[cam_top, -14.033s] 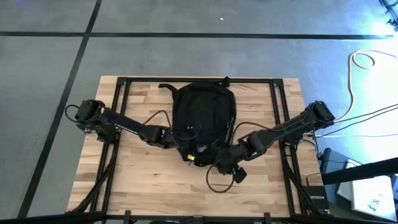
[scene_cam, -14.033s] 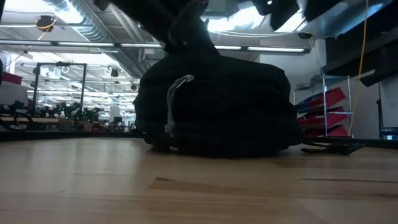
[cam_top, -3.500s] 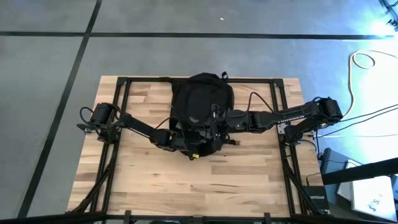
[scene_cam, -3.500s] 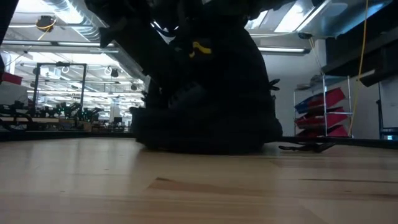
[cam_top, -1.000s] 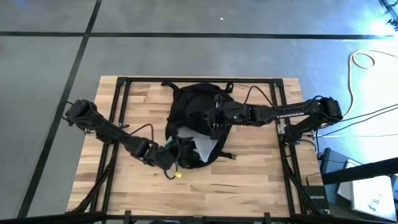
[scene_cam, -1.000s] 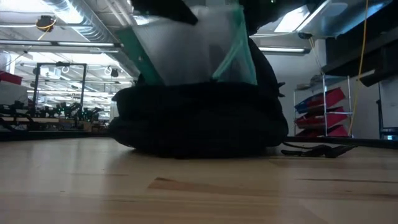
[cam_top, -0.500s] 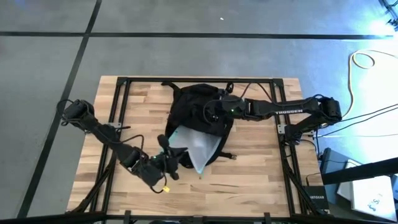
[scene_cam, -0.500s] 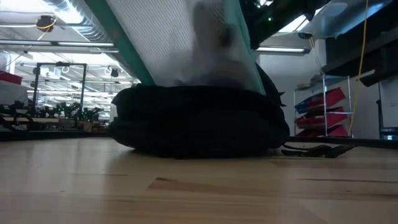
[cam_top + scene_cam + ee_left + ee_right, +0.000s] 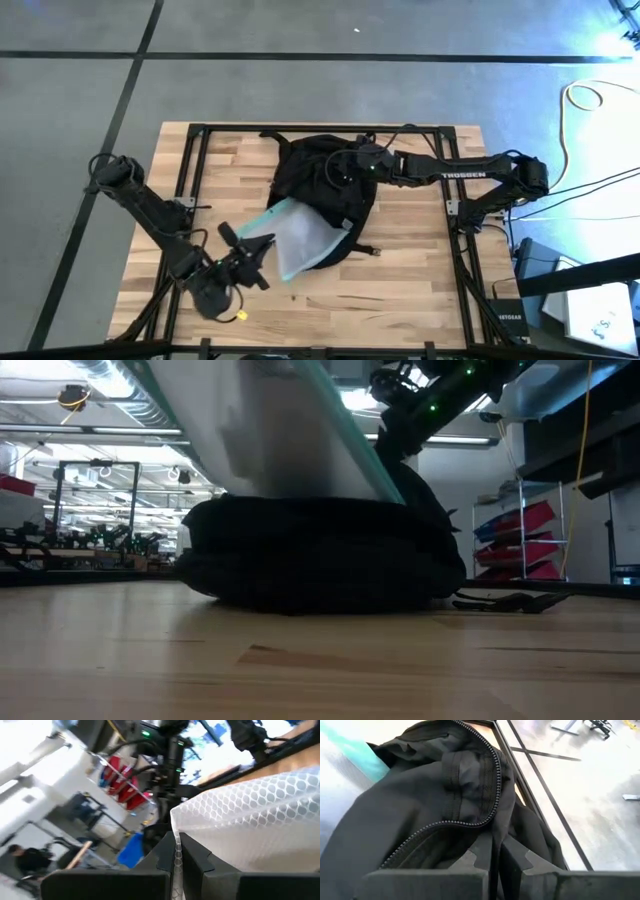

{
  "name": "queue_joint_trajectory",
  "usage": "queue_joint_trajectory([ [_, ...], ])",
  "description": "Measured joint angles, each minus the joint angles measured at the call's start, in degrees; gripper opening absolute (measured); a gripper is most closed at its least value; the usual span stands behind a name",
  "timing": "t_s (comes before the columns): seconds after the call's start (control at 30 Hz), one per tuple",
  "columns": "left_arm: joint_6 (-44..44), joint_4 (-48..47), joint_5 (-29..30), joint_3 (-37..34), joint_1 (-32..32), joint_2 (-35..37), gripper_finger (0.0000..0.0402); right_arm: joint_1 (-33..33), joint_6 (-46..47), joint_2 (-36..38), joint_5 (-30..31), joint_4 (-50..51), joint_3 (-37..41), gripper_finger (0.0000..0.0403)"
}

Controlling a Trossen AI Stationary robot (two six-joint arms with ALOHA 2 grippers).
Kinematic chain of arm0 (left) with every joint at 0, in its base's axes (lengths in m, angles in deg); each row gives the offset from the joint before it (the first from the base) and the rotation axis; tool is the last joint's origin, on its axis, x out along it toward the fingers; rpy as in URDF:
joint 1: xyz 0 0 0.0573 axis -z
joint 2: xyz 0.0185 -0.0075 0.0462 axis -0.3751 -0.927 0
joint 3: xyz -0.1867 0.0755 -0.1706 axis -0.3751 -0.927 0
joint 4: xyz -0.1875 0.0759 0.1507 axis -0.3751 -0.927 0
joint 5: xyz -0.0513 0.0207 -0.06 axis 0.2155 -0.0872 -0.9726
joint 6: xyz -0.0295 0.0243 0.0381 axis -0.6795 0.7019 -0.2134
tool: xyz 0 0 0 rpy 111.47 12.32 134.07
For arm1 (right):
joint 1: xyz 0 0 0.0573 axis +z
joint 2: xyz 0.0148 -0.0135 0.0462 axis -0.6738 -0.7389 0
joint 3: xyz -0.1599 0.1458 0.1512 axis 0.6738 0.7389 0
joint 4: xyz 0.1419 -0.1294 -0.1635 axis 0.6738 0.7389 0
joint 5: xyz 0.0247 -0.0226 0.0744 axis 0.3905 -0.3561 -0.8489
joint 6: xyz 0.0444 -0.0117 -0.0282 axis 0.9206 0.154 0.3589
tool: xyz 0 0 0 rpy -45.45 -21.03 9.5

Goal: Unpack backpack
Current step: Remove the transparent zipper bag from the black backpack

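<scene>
Black fabric backpack (image 9: pixel 322 188) gapes unzipped, right gripper (image 9: pixel 347 171) pinching its rim; beside it, left gripper (image 9: pixel 258 256) pinching a clear teal-edged pouch (image 9: pixel 296 236).

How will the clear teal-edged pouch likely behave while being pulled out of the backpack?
The pouch probably flexes: it is thin mesh-patterned plastic. It seems light, since the left hand lifts it pinched at one edge. The backpack is soft fabric and may drag along.

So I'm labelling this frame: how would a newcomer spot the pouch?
Find the black backpack mid-table. From its open near side a flat clear pouch slants out toward the left gripper, whose jaws pinch its corner. It alone is see-through, honeycomb-textured, teal-edged.
</scene>
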Motion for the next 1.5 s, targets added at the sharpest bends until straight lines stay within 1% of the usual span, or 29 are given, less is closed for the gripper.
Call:
queue_joint_trajectory([
  [0.07,-1.5,-0.13,0.1,0.0,1.44,0.43,0.0,0.0,-0.06,0.0,0.43,0.34,0.0,0.0001],
  [0.23,-9.29,-0.41,0.13,0.0,2.71,0.64,0.0,-0.04,-0.43,0.0,2.48,0.32,0.0,0.0001],
  [0.37,-14.04,-1.08,-0.13,-0.02,4.12,0.94,0.0,-1.8,-0.86,0.0,2.58,0.56,0.0,0.0001],
  [0.43,-18.03,-3.13,-1.77,-0.02,4.44,1.78,0.0,-3.48,-1.93,0.29,2.3,1.67,0.0,0.0001],
  [0.5,-23.29,-6.91,-3.87,-0.02,4.17,2.41,0.0,-5.82,-1.94,0.78,1.38,1.8,0.0,0.0001],
  [0.63,-34.0,-16.97,-7.21,-0.04,2.63,2.37,0.0,-10.63,-1.52,1.91,-3.84,1.79,0.0,0.0001],
  [0.77,-48.41,-29.66,-13.33,-0.04,0.13,2.37,0.0,-14.04,-0.89,2.44,-6.45,2.74,0.0,0.0001],
  [0.83,-54.93,-36.1,-14.94,-0.07,-1.01,2.34,0.0,-15.27,-0.66,3.0,-7.23,2.74,0.14,0.0],
  [0.9,-60.47,-41.32,-15.49,-0.07,-1.73,2.5,0.0,-15.73,-0.57,4.43,-7.98,1.18,1.66,0.0],
  [0.97,-63.92,-44.75,-17.44,-0.07,-2.4,3.27,0.0,-16.63,-0.44,6.61,-12.07,-2.4,4.25,0.0],
  [1.03,-65.74,-45.77,-19.04,-0.07,-2.85,4.07,0.0,-18.09,1.41,9.79,-17.38,-6.5,8.14,0.0],
  [1.1,-66.01,-45.15,-19.35,-0.07,-2.91,4.68,0.0,-20.1,4.49,12.86,-22.1,-12.0,12.69,0.0],
  [1.17,-65.78,-45.11,-19.44,-0.07,-2.91,4.97,0.0,-21.45,6.44,16.09,-25.26,-14.53,16.72,0.0],
  [1.3,-65.08,-44.91,-20.22,-0.86,-3.67,5.79,0.0,-21.41,7.3,21.29,-26.72,-15.3,21.39,0.0],
  [1.37,-65.58,-43.9,-22.84,-1.91,-4.59,6.76,0.0,-21.43,7.42,23.5,-26.75,-15.23,22.78,0.0],
  [1.5,-62.82,-36.2,-28.36,-5.95,-5.97,8.6,0.0,-23.57,9.03,28.18,-26.84,-15.15,24.68,0.0],
])
